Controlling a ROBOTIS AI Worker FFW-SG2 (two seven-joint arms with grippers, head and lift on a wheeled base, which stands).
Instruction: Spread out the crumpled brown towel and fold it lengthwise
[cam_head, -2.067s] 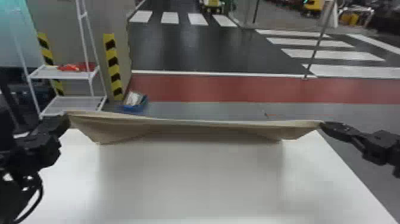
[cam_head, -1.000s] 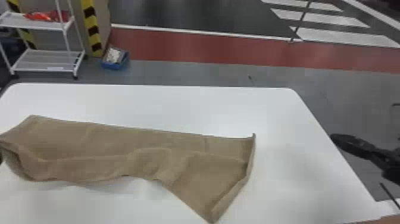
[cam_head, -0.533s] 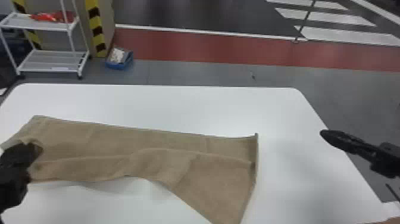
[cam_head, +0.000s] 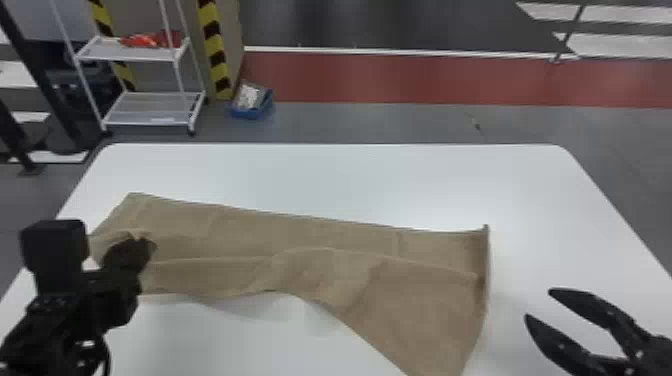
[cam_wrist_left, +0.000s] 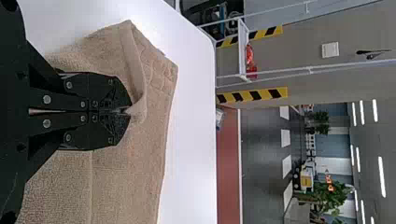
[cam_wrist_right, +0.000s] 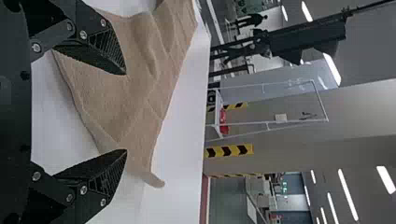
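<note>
The brown towel (cam_head: 310, 260) lies across the white table, long and partly doubled over, its right part flaring toward the near edge. At its left end my left gripper (cam_head: 145, 245) is closed on a raised bit of cloth. In the left wrist view the fingertips of my left gripper (cam_wrist_left: 128, 111) pinch a fold of the towel (cam_wrist_left: 149, 84). My right gripper (cam_head: 537, 302) is beside the towel's right end with its fingers apart. In the right wrist view nothing is between the fingers of my right gripper (cam_wrist_right: 125, 112), and the towel (cam_wrist_right: 135, 79) lies beyond them.
The white table (cam_head: 350, 175) has bare surface behind the towel and to its right. Past its far left corner stand a white shelf rack (cam_head: 150, 107) and, on the floor, a blue bin (cam_head: 251, 102).
The towel went from stretched in the air to lying on the table. Lately my left gripper moved right into view over its left end, and my right gripper opened.
</note>
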